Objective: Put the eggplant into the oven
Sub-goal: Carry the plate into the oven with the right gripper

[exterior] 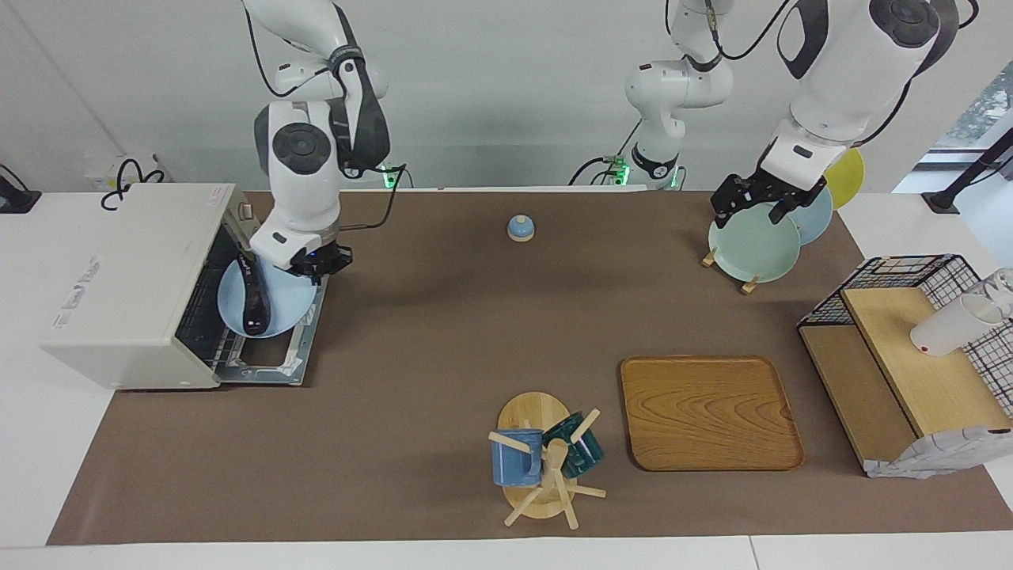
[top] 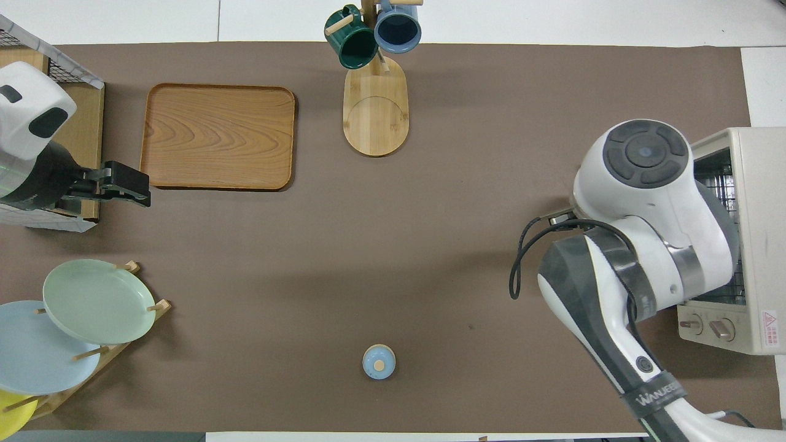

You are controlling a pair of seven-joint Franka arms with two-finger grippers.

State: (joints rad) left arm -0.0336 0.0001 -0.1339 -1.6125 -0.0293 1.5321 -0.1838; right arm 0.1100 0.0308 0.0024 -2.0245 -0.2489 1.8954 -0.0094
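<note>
The dark purple eggplant (exterior: 255, 303) lies on a light blue plate (exterior: 281, 305). My right gripper (exterior: 313, 264) is shut on the plate's rim and holds it over the open door (exterior: 305, 348) of the cream-white oven (exterior: 127, 285), the plate's edge at the oven's mouth. In the overhead view the right arm hides the plate, the eggplant and most of the oven's opening; the oven's body (top: 761, 245) shows. My left gripper (exterior: 752, 204) waits, open and empty, between the plate rack and the wooden tray; it also shows in the overhead view (top: 126, 184).
A small blue domed piece (exterior: 520, 229) stands near the robots at mid-table. A wooden tray (exterior: 708, 412) and a mug tree (exterior: 546, 459) stand farther out. A plate rack (exterior: 756, 249) and a wire basket (exterior: 910, 348) are at the left arm's end.
</note>
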